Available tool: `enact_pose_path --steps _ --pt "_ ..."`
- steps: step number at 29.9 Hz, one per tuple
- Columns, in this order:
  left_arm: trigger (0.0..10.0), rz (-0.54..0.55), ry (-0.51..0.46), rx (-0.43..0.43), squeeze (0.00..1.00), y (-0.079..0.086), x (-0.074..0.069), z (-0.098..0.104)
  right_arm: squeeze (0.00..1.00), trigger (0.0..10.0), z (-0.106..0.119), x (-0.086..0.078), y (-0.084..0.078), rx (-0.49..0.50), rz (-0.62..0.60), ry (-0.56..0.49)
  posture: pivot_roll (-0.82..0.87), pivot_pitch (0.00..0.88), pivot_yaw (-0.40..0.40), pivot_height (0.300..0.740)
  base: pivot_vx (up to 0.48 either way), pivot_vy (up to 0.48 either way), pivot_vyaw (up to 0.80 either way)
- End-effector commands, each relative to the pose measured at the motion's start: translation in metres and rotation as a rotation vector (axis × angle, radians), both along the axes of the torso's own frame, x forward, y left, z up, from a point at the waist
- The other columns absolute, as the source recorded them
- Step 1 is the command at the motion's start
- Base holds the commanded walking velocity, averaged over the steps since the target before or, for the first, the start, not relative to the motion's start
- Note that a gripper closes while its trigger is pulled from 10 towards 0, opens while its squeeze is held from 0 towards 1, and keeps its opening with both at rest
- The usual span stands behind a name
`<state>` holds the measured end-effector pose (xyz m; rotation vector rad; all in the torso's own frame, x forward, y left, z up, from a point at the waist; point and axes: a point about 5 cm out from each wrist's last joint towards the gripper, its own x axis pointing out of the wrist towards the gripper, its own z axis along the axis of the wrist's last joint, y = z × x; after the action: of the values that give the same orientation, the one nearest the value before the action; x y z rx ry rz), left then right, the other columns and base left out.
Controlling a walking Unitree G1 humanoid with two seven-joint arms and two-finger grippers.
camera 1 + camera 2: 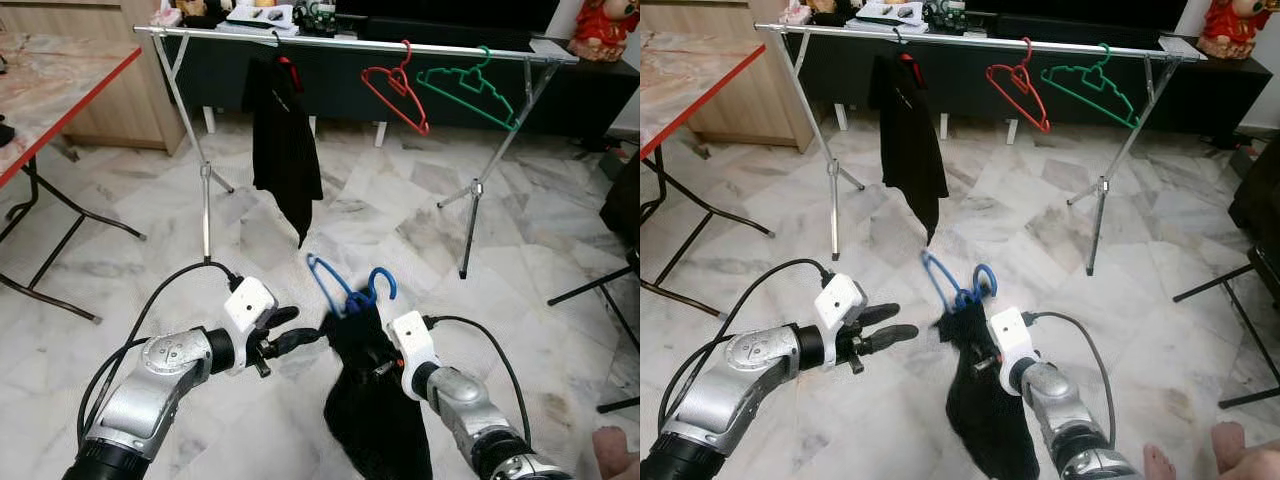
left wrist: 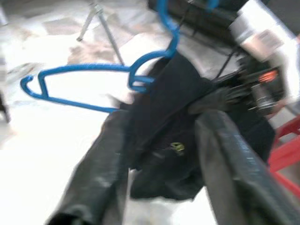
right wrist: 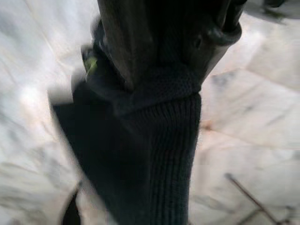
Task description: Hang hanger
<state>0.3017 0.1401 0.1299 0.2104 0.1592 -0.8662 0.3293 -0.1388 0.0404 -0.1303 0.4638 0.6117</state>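
Observation:
A blue hanger carrying a black garment is held low over the marble floor. My right gripper is shut on the garment's knit collar just under the hanger's hook; its fingertips are buried in the cloth. Just left of the garment, my left gripper stands open, its fingers empty, short of the cloth. Ahead stands the metal clothes rail, bearing a hung black garment, a red hanger and a green hanger.
A red-edged table on black legs stands at the left. The rail's tripod legs spread over the floor. A black stand leg crosses the right side. A person's foot is at the bottom right.

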Motion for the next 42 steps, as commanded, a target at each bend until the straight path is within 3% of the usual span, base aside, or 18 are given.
enact_pose_path --steps 1,6,10,11,13,14,15,16,18,23,25,29,33,42 --pt "10.0 0.036 0.013 0.022 1.0 0.004 0.0 -0.008 0.0 0.0 0.015 0.007 -0.003 0.02 0.062 -0.073 0.0 0.142 -0.05 0.74 0.0 0.0 0.0" --pt "10.0 0.083 0.019 0.036 1.0 0.009 0.003 -0.013 0.0 0.0 0.02 0.008 -0.01 0.023 0.091 -0.081 0.0 0.141 -0.051 0.74 0.0 0.0 0.0" --pt "10.0 0.122 0.021 0.1 1.0 0.014 0.005 -0.02 0.0 0.0 0.018 0.008 -0.016 -0.028 0.097 -0.027 0.0 0.14 -0.051 0.74 0.0 0.0 0.0" --pt "10.0 0.155 0.027 0.126 1.0 0.018 0.007 -0.025 0.0 0.0 0.012 0.004 -0.02 -0.14 0.16 0.001 0.0 0.14 -0.051 0.74 0.0 0.0 0.0" --pt "10.0 0.173 0.03 0.134 1.0 0.02 0.008 -0.027 0.0 0.0 0.007 0.001 -0.025 -0.24 0.214 0.019 0.0 0.138 -0.05 0.74 0.0 0.0 0.0" --pt "10.0 0.187 0.035 0.14 0.36 0.022 0.008 -0.029 0.0 0.0 0.002 -0.002 -0.031 -0.351 0.258 0.034 -0.01 0.138 -0.05 0.74 0.0 0.0 0.0" --pt "10.0 0.192 0.037 0.144 0.36 0.022 0.008 -0.03 0.0 0.0 0.001 -0.003 -0.033 -0.392 0.27 0.039 -0.01 0.138 -0.05 0.74 0.0 0.0 0.0" --pt "10.0 0.199 0.043 0.155 0.0 0.024 0.008 -0.032 0.0 0.0 0.0 -0.004 -0.037 -0.444 0.285 0.048 -0.01 0.137 -0.052 0.74 0.0 0.0 0.0" --pt "10.0 0.215 0.059 0.176 0.0 0.027 0.007 -0.038 0.0 0.0 -0.001 -0.006 -0.046 -0.535 0.335 0.074 -0.01 0.137 -0.052 0.74 0.0 0.0 0.0" --pt "10.0 0.266 0.09 0.213 0.0 0.035 0.005 -0.05 0.0 0.0 0.002 -0.006 -0.056 -0.635 0.41 0.073 -0.01 0.136 -0.054 0.74 0.0 0.0 0.0" --pt "10.0 0.319 0.112 0.244 0.0 0.044 0.002 -0.062 0.0 0.0 0.013 -0.005 -0.068 -0.715 0.517 0.059 -0.01 0.135 -0.055 0.74 0.0 0.0 0.0" --pt "10.0 0.347 0.11 0.272 0.0 0.05 0.0 -0.069 0.0 0.0 0.026 -0.001 -0.074 -0.754 0.605 0.036 -0.01 0.135 -0.058 0.74 0.0 0.0 0.0" --pt "10.0 0.365 0.123 0.3 0.0 0.054 -0.004 -0.078 0.0 0.0 0.045 0.003 -0.085 -0.89 0.758 0.044 -0.02 0.132 -0.062 0.74 0.0 0.0 0.0" --pt "10.0 0.351 0.151 0.303 0.0 0.05 -0.011 -0.097 0.0 0.0 0.069 0.012 -0.085 -1.006 0.909 0.026 -0.02 0.128 -0.066 0.74 0.0 0.0 0.0"
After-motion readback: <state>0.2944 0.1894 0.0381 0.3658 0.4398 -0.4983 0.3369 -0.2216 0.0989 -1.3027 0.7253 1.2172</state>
